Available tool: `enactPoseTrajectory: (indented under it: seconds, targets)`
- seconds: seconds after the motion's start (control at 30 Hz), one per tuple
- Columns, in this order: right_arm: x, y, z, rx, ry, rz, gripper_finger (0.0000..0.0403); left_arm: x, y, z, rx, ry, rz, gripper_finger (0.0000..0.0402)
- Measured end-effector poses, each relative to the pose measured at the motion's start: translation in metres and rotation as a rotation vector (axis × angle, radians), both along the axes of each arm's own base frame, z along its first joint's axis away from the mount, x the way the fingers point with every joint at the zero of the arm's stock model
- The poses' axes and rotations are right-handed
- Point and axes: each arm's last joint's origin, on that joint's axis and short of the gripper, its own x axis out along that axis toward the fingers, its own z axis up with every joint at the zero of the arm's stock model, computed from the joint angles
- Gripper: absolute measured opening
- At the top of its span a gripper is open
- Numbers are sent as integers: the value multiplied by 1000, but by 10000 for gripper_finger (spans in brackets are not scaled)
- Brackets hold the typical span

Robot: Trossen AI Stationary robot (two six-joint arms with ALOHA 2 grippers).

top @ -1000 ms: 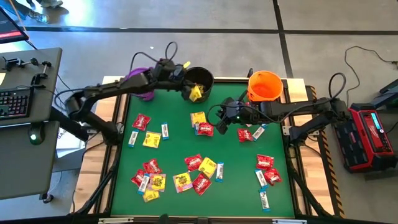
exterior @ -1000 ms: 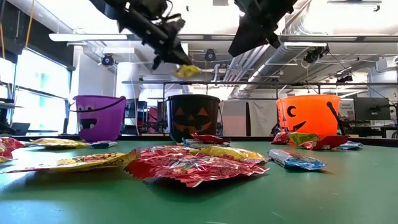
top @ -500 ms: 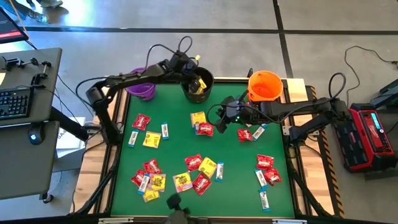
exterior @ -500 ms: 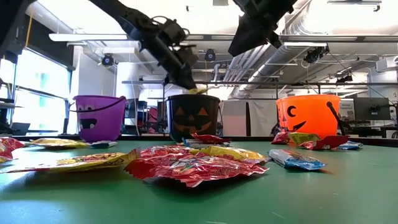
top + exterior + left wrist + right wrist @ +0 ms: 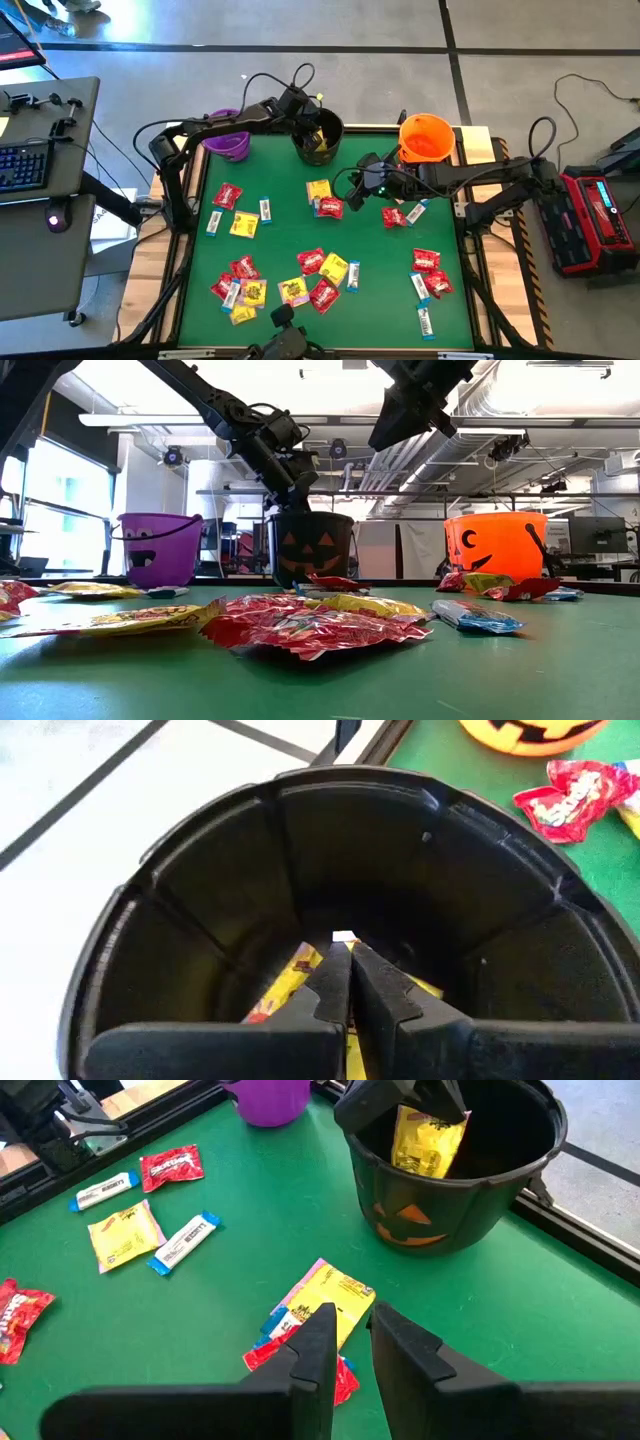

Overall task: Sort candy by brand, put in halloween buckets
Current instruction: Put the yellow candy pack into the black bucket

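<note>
The black bucket [image 5: 338, 128] stands at the table's far edge, between the purple bucket [image 5: 228, 147] and the orange bucket [image 5: 425, 137]. My left gripper [image 5: 342, 955] reaches down inside the black bucket [image 5: 200, 850], shut on a yellow packet [image 5: 425, 1140]. My right gripper [image 5: 345, 1345] hovers over the middle of the green table [image 5: 280, 180], its fingers a little apart with nothing between them. Below it lie a yellow packet [image 5: 325, 1305] and a red one [image 5: 330, 207]. More candy lies scattered across the table. My left gripper pinches the yellow packet by its upper end [image 5: 432, 1118] between its two fingers. The fingers slant down into the black bucket from the table's left. The packet hangs below them inside the bucket's rim; whether its lower end touches the bottom, I cannot tell.
Red, yellow and white-and-blue sweets lie in loose clusters at the near middle [image 5: 320, 270], near right [image 5: 428, 270] and left [image 5: 235, 205]. A red packet [image 5: 570, 800] lies in front of the orange bucket. Wooden rails frame the table.
My left gripper has carried the yellow packet from over the table, just in front of the black bucket, toward the far edge and down into the bucket, rolling its wrist. The packet now hangs inside the rim. My right gripper has stayed in place.
</note>
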Motion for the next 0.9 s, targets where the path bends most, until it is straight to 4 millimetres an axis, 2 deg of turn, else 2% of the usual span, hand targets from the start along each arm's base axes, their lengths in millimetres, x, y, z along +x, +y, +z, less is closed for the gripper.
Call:
enactPoseTrajectory:
  seconds: [0.33,0.47,0.77,0.9]
  targets:
    - [0,0,0,29,-19,-27,55,0,10,-19,-47,2,-56,0]
    - [0,0,0,35,-24,-32,55,0,9,-20,-34,13,-71,10]
    - [-1,-2,-1,57,-22,-48,55,-5,-2,4,-31,-14,-127,80]
    - [-1,-7,-1,40,-11,-49,55,-12,-7,22,-29,-39,-120,86]
